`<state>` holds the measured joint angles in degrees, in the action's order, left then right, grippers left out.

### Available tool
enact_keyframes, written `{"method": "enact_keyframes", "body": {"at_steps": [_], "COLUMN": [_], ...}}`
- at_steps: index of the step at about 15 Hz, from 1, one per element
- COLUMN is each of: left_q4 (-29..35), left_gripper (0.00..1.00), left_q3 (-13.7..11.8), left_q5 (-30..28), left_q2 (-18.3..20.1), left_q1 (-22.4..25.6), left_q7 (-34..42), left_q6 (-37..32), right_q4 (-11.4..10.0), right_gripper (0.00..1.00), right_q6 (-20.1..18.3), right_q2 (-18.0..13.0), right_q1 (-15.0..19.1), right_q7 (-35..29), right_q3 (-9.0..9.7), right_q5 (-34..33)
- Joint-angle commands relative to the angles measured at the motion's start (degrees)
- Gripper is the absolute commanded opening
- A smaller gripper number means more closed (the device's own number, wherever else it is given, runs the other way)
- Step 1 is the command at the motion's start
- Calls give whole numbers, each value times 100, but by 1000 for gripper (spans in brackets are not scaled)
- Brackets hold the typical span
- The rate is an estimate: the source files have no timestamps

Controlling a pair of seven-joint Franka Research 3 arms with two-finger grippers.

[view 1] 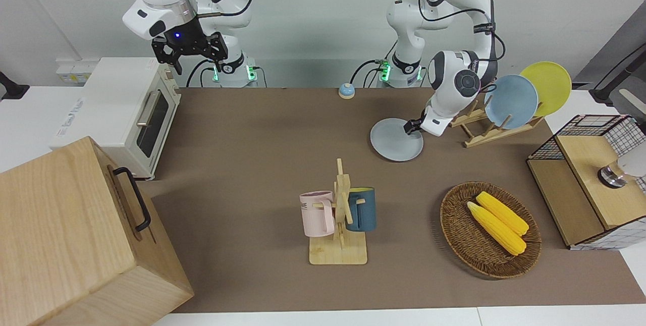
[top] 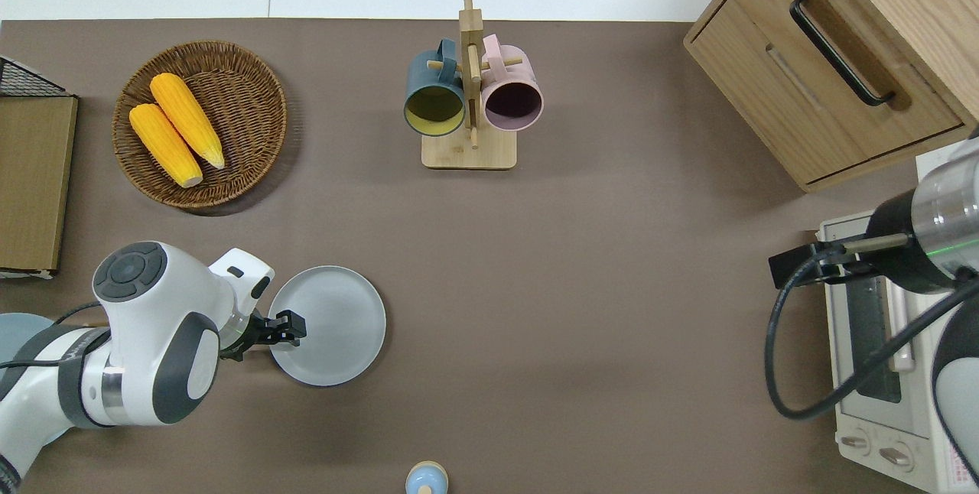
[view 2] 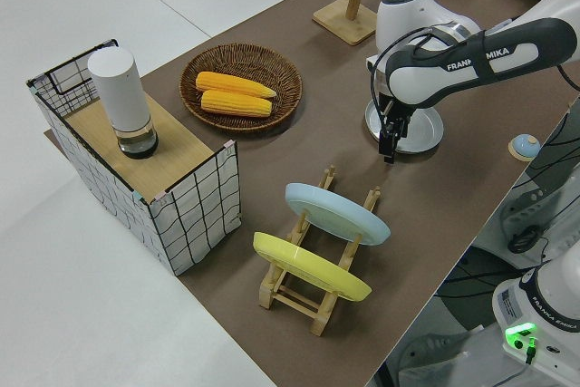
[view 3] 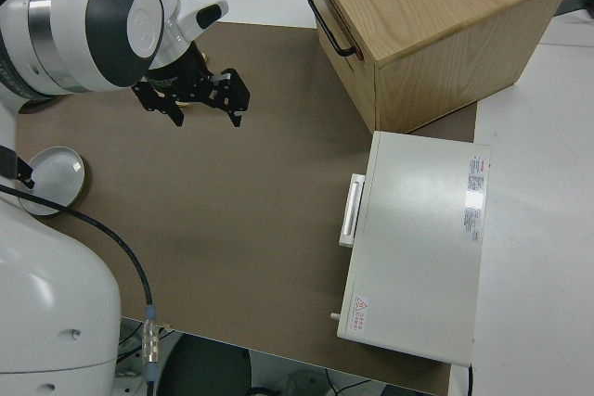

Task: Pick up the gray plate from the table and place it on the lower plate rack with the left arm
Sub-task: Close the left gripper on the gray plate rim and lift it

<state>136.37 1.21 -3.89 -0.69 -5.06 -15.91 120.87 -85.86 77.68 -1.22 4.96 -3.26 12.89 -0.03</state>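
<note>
The gray plate (view 1: 396, 139) (top: 336, 326) (view 2: 419, 131) lies flat on the brown table (view 1: 252, 164), between the plate rack and the table's middle. My left gripper (view 1: 413, 127) (top: 292, 327) (view 2: 389, 144) is low at the plate's rim on the side toward the left arm's end, reaching onto it. The lower plate rack (view 1: 482, 131) (view 2: 308, 289) is light wood and holds a sky-blue plate (view 1: 510, 101) and a yellow plate (view 1: 547, 86) on edge. My right gripper (view 1: 189, 56) (view 3: 190, 107) is parked, open and holding nothing.
A mug tree (view 1: 339, 215) with a pink and a dark blue mug stands mid-table. A wicker basket (view 1: 454, 225) holds two corn cobs. A wire-and-wood shelf (view 1: 580, 184), a white oven (view 1: 131, 114), a wooden drawer box (view 1: 75, 235) and a small bell (view 1: 346, 91) are also present.
</note>
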Motion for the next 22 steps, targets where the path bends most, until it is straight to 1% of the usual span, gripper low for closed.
{"method": "enact_keyframes", "body": {"at_steps": [1, 3, 4, 5, 8, 10, 11, 17, 20, 22], "left_q4": [74, 74, 74, 74, 74, 74, 65, -40, -329, -453], "left_gripper": [885, 772, 685, 590, 237, 53, 1, 0, 0, 0], "left_q3": [-59, -59, -59, -59, -59, -59, -59, -77, -103, -103], "left_q5": [-77, -77, -77, -77, -94, -156, -165, -226, -218, -174], "left_q2": [-54, -71, -71, -71, -124, -115, -115, -72, -36, -10], "left_q1": [-92, -92, -92, -92, -92, -92, -92, -83, -83, -83], "left_q7": [-88, -96, -123, -175, -202, -202, -202, -193, -202, -333], "left_q6": [209, 270, 297, 297, 306, 306, 306, 262, 183, 174], "right_q4": [35, 35, 35, 35, 35, 35, 35, 35, 35, 35], "right_gripper": [987, 987, 990, 990, 990, 987, 987, 990, 990, 990], "right_q6": [-87, -87, -87, -87, -87, -87, -87, -87, -87, -87], "right_q2": [-27, -27, -27, -27, -27, -27, -27, -27, -27, -27], "right_q1": [76, 85, 85, 85, 85, 85, 85, 76, 85, 76], "right_q7": [19, 19, 19, 19, 19, 19, 19, 19, 19, 19], "right_q3": [38, 38, 38, 38, 38, 38, 38, 38, 38, 38], "right_q5": [20, 20, 20, 20, 20, 20, 20, 20, 20, 12]}}
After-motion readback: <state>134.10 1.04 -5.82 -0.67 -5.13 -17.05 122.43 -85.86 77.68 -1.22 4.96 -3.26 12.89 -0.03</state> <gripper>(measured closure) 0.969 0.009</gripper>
